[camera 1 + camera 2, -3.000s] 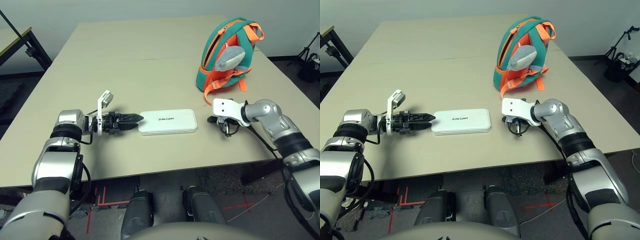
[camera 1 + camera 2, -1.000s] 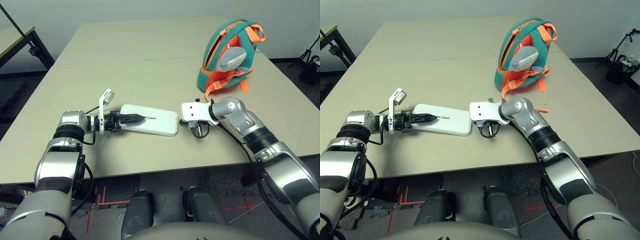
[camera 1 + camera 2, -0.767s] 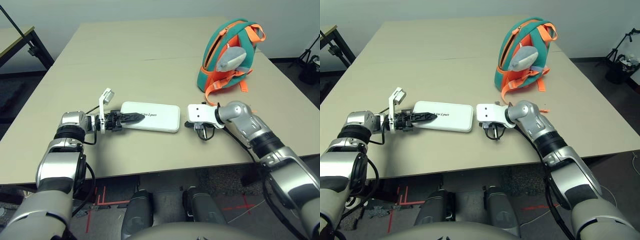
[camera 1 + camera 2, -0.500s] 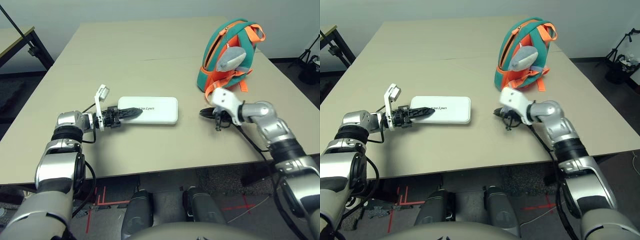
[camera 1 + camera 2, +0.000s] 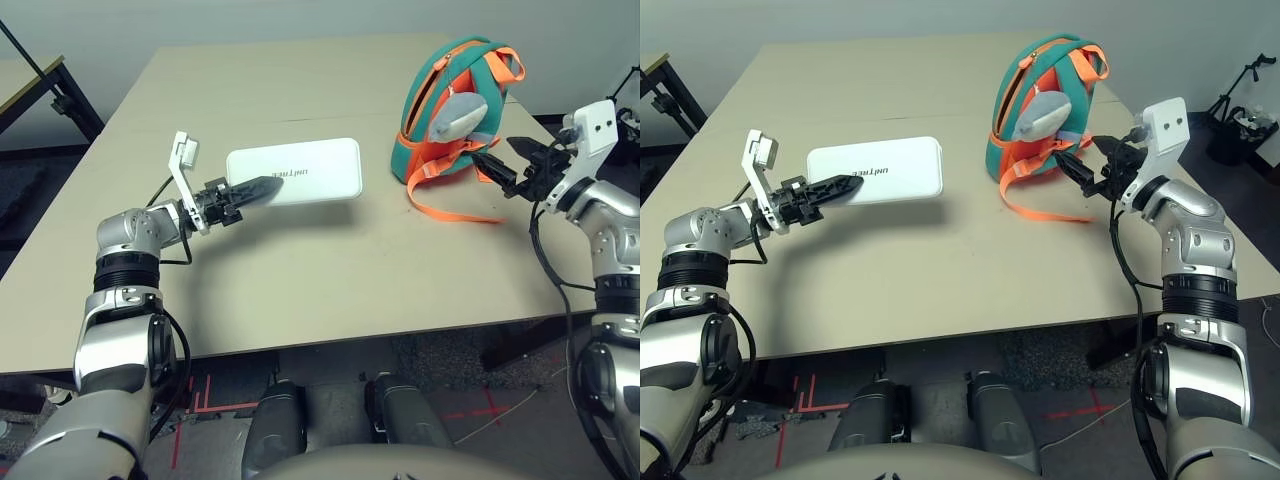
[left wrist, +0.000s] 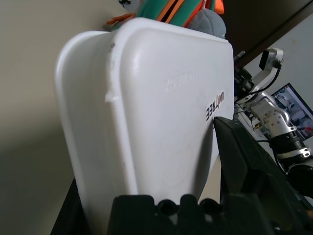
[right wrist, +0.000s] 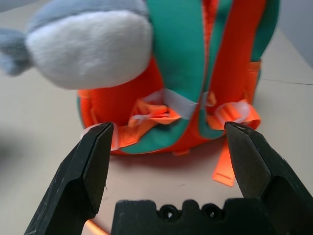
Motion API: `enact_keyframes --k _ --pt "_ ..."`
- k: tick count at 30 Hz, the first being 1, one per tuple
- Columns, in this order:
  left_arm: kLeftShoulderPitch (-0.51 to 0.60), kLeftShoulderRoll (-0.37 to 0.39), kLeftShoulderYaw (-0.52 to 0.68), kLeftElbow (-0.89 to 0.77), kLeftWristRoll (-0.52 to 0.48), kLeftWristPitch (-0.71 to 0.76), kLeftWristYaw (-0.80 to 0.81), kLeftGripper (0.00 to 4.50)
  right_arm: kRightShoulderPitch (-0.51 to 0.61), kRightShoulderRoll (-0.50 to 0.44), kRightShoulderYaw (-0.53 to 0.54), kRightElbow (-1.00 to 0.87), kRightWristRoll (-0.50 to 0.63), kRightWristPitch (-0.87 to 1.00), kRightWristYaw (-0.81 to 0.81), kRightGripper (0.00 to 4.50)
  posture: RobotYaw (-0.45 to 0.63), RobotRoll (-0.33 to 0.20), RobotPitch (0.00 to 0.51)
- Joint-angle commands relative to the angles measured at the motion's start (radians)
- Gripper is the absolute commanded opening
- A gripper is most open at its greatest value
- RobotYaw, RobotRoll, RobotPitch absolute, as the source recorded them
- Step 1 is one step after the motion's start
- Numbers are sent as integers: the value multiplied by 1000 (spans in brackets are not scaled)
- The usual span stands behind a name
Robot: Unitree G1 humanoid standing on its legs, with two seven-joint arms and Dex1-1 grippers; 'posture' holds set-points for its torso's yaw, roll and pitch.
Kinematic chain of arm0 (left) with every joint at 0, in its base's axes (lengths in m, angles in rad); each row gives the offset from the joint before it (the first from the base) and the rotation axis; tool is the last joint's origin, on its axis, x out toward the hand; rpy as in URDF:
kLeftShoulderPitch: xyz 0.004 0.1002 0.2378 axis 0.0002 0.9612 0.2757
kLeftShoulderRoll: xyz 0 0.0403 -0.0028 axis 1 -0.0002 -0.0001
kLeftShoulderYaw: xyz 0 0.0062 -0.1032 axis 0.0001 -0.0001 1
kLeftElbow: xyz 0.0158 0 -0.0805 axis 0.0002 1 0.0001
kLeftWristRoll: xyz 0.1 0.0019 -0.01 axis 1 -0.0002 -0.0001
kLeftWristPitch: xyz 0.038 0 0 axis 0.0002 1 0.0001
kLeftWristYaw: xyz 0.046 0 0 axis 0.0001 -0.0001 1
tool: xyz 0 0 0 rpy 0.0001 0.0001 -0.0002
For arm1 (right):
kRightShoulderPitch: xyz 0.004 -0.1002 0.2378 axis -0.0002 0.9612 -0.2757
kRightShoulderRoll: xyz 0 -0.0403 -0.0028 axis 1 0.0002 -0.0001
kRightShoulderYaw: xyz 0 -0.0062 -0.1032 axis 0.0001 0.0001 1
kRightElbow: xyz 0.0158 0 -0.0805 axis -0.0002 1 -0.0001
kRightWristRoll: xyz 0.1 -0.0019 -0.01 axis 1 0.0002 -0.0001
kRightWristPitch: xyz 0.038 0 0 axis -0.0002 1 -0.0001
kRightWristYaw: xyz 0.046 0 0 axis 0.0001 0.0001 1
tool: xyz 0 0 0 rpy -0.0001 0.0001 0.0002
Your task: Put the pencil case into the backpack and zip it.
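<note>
Nearest you, your left gripper (image 5: 262, 190) is pinching the left end of the white pencil case (image 5: 305, 172), one finger over the lettered face and the other beneath, and you have the case up off the table (image 5: 270, 290), its shadow lying below it; over on your right, your right gripper (image 5: 1087, 160) has its two black fingers spread wide with nothing between them, just in front of the backpack (image 5: 1030, 120); farther back, the teal and orange backpack stands upright on the table, its grey plush charm (image 5: 1043, 116) hanging on the front and one orange strap (image 5: 450, 214) trailing across the tabletop
</note>
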Motion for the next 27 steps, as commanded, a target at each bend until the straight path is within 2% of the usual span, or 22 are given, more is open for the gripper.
enact_keyframes --k 1,7,14,27 --pt "18 16 21 -35 -39 14 9 3162 -69 -2 14 137 -21 -77 -10 4500 -151 0 22" --pt "36 31 26 -63 -64 34 23 3162 -208 -3 38 398 -66 -182 -8 4500 -131 0 21" --pt "51 38 31 -85 -81 43 40 3162 -318 3 81 623 -137 -246 -45 4500 -117 0 20" --pt "78 50 41 -121 -114 58 59 3161 -405 43 21 730 -110 -247 -138 4500 -88 0 17"
